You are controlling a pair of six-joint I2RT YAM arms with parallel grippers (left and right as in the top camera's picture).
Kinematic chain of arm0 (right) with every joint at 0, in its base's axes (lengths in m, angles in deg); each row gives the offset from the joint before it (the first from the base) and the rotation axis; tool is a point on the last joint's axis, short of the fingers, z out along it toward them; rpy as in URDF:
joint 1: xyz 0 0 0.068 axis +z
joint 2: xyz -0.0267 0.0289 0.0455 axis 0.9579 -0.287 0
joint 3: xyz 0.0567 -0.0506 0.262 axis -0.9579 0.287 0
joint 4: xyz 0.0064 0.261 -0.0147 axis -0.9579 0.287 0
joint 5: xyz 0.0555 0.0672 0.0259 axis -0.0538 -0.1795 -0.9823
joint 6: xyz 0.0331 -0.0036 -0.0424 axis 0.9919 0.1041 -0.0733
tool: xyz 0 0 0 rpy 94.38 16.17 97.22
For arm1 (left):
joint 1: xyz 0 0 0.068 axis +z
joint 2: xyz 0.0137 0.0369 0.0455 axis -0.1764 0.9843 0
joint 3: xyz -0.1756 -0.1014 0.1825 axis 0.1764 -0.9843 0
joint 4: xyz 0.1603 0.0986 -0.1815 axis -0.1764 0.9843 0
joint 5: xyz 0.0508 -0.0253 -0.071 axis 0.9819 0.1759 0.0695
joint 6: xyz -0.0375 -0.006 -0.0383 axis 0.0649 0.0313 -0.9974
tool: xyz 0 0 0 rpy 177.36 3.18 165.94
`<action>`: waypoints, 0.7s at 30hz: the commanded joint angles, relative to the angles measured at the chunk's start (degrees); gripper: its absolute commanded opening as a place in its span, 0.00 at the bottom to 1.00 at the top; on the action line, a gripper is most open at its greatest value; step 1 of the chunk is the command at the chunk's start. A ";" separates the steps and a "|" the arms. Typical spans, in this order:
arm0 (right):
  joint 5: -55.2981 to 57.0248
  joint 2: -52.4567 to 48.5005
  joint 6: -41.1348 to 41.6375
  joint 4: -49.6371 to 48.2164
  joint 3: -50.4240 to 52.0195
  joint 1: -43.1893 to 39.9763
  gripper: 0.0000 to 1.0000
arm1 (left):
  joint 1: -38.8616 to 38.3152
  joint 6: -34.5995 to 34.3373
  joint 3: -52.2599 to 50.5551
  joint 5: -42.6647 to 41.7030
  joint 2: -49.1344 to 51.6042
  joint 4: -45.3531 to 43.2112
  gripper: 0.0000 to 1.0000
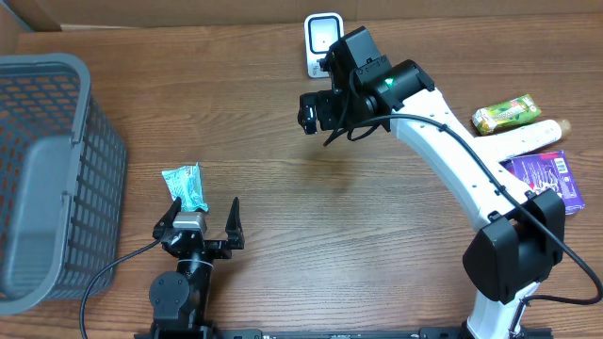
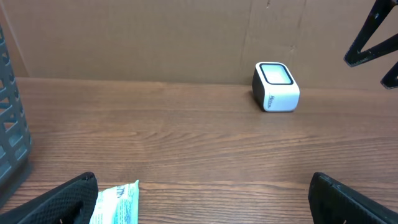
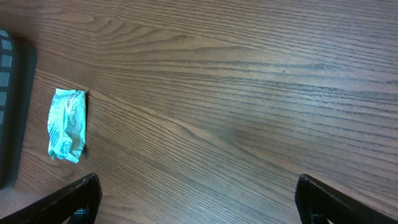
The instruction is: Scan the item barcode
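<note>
Hovering above the wooden surface [image 1: 311, 217] with its jaws spread wide and nothing between them, the right end effector [image 1: 318, 111] hung just in front of the white scanner [image 1: 323, 42], which stood at the far edge against a cardboard backdrop. The item to be scanned, a teal packet [image 1: 183, 186], lay flat on the surface at the near left, just ahead of the left end effector [image 1: 205, 209], whose 2 fingers were likewise splayed wide and empty. Seen from the left wrist, the packet's end sat right beside 1 black finger [image 2: 62, 202], though whether the 2 touched could not be told. A grey mesh basket [image 1: 47, 169] filled the left side of the surface, well apart from the scanner. At the far right, beside the right arm's white link, lay a green packet [image 1: 506, 115], a purple packet [image 1: 542, 174] and a pale item [image 1: 537, 137] between them, too small to identify.
</note>
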 commanded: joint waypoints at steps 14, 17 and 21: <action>0.50 0.96 -0.46 -1.46 -0.59 -0.02 1.00 | 0.39 -1.01 -0.37 0.37 -0.50 -0.17 1.00; -0.07 0.96 -0.46 -1.09 -0.59 -0.02 1.00 | 0.39 -1.01 -0.37 0.37 -0.50 -0.17 1.00; -0.31 0.96 -0.46 -0.94 -0.59 -0.02 1.00 | 0.39 -1.01 -0.37 0.37 -0.50 -0.17 1.00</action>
